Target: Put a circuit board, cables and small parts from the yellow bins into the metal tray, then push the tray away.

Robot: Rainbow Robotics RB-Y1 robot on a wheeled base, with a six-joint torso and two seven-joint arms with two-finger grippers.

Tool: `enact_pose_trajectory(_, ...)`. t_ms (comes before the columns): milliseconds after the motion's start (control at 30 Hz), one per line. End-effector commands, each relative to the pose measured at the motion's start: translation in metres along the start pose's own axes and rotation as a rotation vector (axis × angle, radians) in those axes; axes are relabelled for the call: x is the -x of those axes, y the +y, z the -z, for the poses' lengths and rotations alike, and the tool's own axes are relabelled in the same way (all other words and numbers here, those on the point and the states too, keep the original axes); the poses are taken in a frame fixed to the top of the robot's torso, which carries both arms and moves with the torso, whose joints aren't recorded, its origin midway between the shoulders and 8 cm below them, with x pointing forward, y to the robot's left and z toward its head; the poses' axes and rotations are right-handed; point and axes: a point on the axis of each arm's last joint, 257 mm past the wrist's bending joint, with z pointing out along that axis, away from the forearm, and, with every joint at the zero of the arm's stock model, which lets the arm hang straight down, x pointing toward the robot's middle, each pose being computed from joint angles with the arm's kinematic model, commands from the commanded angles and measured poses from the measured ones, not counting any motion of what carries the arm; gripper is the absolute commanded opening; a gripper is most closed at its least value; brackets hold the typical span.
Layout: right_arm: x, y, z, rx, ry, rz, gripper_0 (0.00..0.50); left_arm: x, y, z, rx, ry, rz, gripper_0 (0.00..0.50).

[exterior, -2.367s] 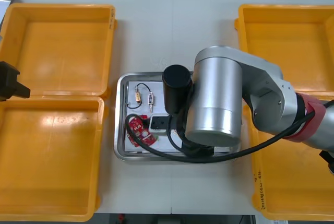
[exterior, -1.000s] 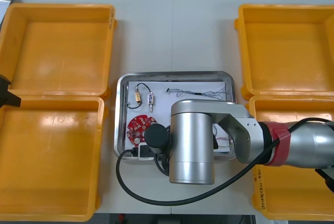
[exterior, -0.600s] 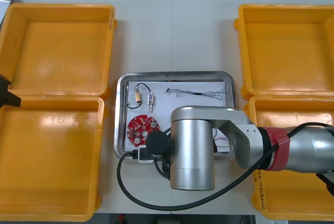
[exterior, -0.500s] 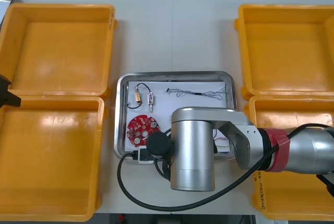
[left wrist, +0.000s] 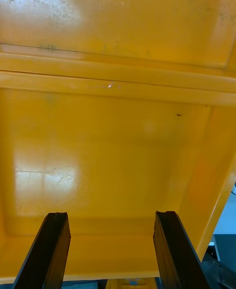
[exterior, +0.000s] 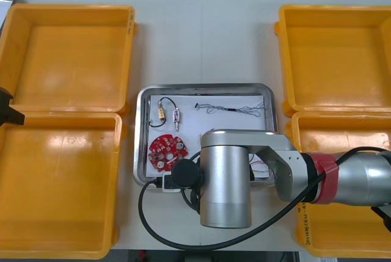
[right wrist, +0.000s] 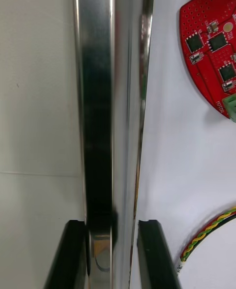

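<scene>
Light table (exterior: 201, 36), yellow plastic bins (exterior: 67, 48) flanking a shiny metal tray (exterior: 204, 87): right gripper (right wrist: 112, 225), hidden under its arm (exterior: 226, 182) from above, pinches the near rim; left gripper (left wrist: 110, 217) gapes empty over one bin

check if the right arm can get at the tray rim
Probably yes: the right pincer straddles the metal tray's near rim, one finger each side, nothing between. Left pincer parked over a yellow bin.

The right arm (exterior: 226, 179) hides part of the metal tray (exterior: 204, 87).
</scene>
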Motion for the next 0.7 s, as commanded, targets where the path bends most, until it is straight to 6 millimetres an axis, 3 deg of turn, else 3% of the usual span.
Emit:
enact_pose_trajectory(33,0.016,0.014,0.002,0.014,-0.032,-0.017,0.0,0.004,0.013,0.014,0.05,-0.029,-0.114,0.5)
enact_pose_trajectory(367,0.018,0.007,0.003,-0.016,-0.035,-0.01,0.0,0.004,0.013,0.014,0.05,-0.029,-0.114,0.5)
enact_pose_trajectory(700,0.015,-0.016,0.013,-0.043,-0.026,0.032,0.0,0.004,0.013,0.014,0.05,-0.029,-0.114,0.5)
